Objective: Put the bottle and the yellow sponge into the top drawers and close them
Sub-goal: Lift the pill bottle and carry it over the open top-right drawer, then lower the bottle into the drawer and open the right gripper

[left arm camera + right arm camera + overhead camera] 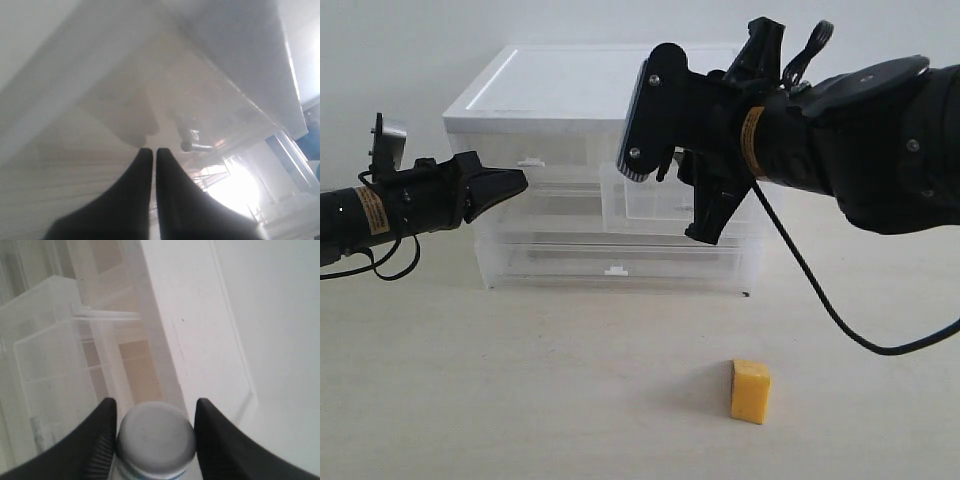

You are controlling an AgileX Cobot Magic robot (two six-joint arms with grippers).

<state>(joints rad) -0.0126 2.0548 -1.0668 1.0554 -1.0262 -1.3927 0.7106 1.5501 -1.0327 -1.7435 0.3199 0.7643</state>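
Observation:
The bottle [156, 434] shows its white cap and a strip of blue label between the fingers of my right gripper [154, 407], which lie against its sides. In the exterior view that gripper [708, 226] points nearly level, tilted only a little down, over the pulled-out right top drawer [660, 205], and the bottle is hidden behind it. The left top drawer [552, 150] is pushed in. My left gripper [519, 181] is shut and empty, its tips [154, 150] right at that drawer's translucent front. The yellow sponge [750, 391] lies on the table, in front of the cabinet and to the right.
The cabinet has a white top [580, 85] and two full-width drawers [615, 262] below, both pushed in. The right arm's black cable [820, 300] loops down towards the table on the right. The open drawer's clear walls [55, 355] stand beside the bottle.

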